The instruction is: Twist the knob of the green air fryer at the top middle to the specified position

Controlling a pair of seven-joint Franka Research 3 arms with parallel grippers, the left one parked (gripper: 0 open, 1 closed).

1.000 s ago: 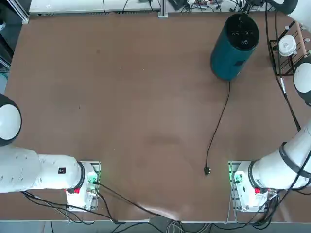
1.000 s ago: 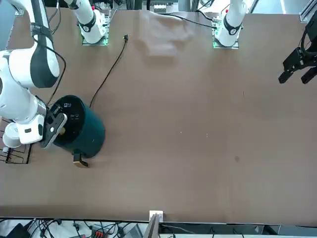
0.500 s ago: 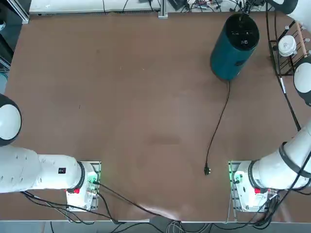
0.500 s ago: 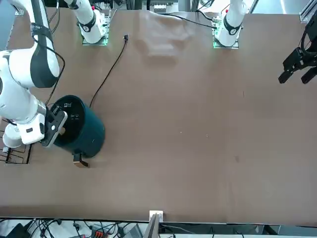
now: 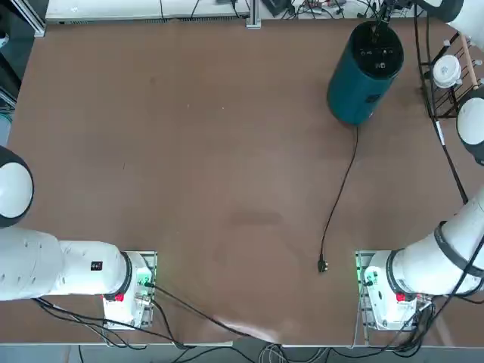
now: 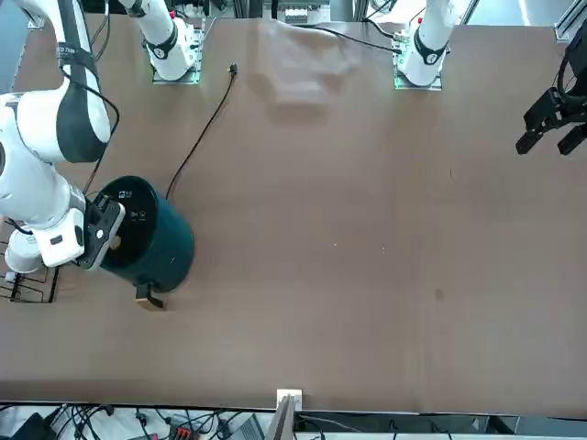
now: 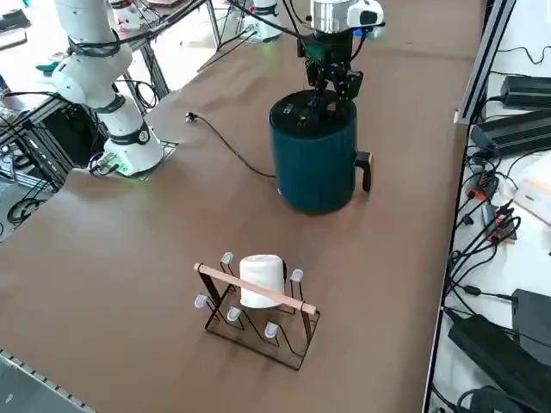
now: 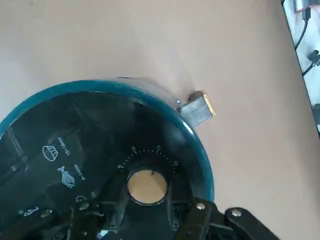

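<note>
The green air fryer (image 5: 355,87) stands at the table's far right, a dark teal cylinder with a black top (image 8: 75,135) that carries white marks. Its small tan-gold knob (image 8: 147,186) sits near the top's rim inside a dotted scale. My right gripper (image 8: 146,194) hangs straight down over the fryer (image 7: 314,163), with a dark finger pressed against each side of the knob, so it is shut on it. From across the table the gripper (image 6: 101,234) covers the edge of the fryer's top (image 6: 138,220). The side view shows the gripper (image 7: 332,86) on the lid.
The fryer's black handle (image 7: 366,169) sticks out from its side. Its thin power cord (image 5: 342,185) runs toward my base and ends in a loose plug (image 5: 323,265). A wire rack holding a white round object (image 7: 258,284) stands right of the fryer, close to my arm.
In the front view my right hand has hardly moved over the fryer's top. The fryer and cord lie where they were.
</note>
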